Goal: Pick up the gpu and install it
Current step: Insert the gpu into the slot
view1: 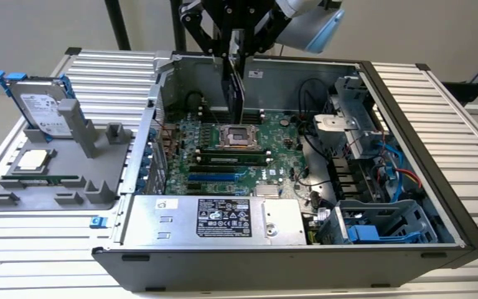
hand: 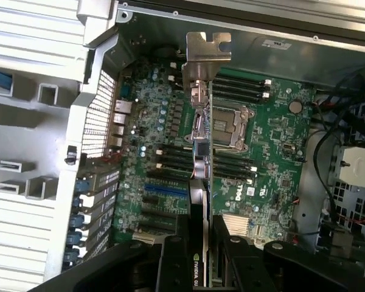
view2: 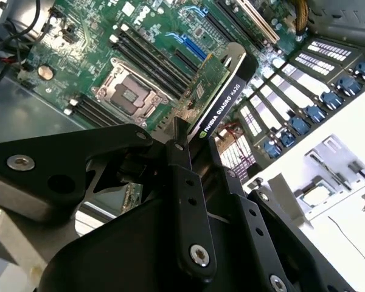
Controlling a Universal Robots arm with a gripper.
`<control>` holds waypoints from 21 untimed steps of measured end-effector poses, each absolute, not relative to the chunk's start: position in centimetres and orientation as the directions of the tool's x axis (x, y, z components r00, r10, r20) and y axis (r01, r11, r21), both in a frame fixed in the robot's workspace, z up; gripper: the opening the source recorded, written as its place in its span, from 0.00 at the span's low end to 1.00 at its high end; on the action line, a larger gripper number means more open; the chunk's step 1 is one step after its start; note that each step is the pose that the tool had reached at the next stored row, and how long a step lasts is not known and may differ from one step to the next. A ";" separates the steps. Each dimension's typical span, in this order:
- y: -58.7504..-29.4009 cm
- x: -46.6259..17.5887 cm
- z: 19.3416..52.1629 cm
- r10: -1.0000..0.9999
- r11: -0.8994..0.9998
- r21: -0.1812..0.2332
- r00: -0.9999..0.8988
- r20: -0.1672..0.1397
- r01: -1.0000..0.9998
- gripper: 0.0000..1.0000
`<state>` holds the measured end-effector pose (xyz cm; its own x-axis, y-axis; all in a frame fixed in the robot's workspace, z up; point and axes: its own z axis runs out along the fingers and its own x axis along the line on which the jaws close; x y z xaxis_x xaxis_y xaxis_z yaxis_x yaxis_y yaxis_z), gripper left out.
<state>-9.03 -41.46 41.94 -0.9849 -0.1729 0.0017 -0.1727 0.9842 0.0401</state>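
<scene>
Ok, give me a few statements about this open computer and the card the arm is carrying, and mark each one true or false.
1. The gripper holds the gpu over the open computer case. True.
2. The gpu is seated in a slot on the motherboard. False: it hangs edge-down above the board, clamped in the gripper.
3. The hard drive stands in the grey holder outside the case, on the exterior view's left. True.
4. A cooler covers the CPU socket. False: the socket is uncovered.
</scene>
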 end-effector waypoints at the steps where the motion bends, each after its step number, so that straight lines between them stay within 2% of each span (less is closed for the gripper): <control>1: -41.5 -9.0 41.9 -0.184 0.982 0.040 -0.983 0.002 -0.184 0.00; 21: -41.5 -9.0 41.9 -0.338 0.940 0.040 -0.941 0.002 -0.338 0.00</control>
<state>-9.03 -41.46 41.94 -0.9411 -0.3381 0.0017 -0.3378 0.9404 0.0402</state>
